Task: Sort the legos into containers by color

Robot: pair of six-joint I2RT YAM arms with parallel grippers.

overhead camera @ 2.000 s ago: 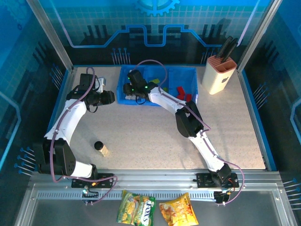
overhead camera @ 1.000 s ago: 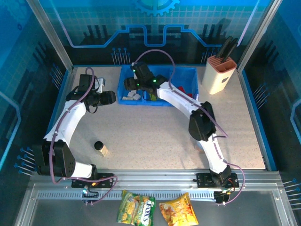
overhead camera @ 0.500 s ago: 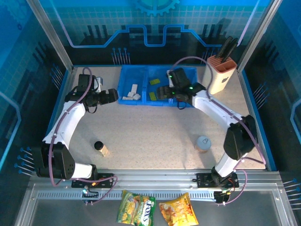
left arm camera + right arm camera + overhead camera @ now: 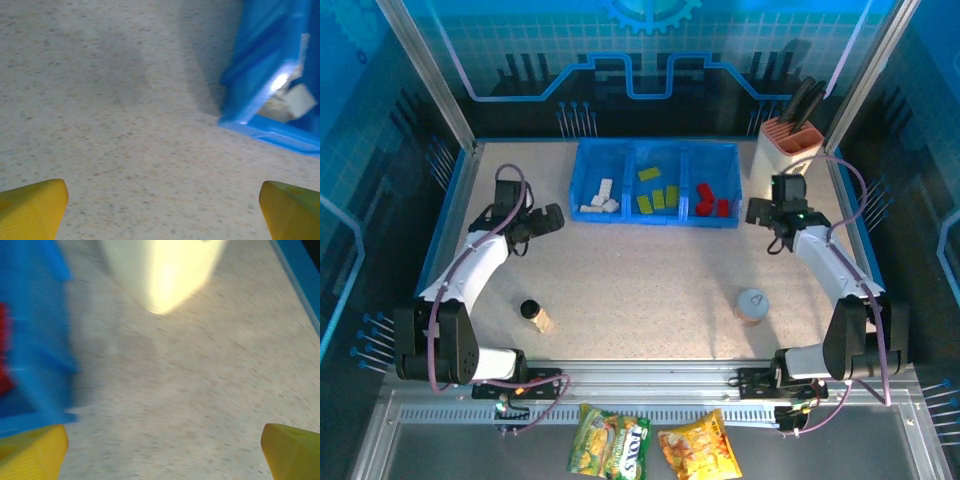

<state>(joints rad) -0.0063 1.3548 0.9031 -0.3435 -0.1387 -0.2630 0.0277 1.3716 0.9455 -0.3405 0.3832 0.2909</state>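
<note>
Top external view: we find white legos [image 4: 599,201] in the left compartment of the blue tray [image 4: 655,222], lime legos [image 4: 658,195] in the middle, red legos [image 4: 711,201] in the right; the left gripper [image 4: 556,217] stands near the tray's left end; the right gripper [image 4: 754,211] stands off its right end, near the knife block [image 4: 787,158]; wrist views add what we cannot judge from above: both pairs of jaws spread wide, speckled table [image 4: 125,125] between the yellow fingertips [image 4: 35,205].

A speckled beige tabletop [image 4: 650,280] edged by a raised blue border [image 4: 882,290]; behind it a blue back wall [image 4: 520,50] printed with grid and circuit lines; slanted aluminium posts [image 4: 425,75] at the sides; a ribbed metal rail [image 4: 650,378] along the near edge; cool blue light.
</note>
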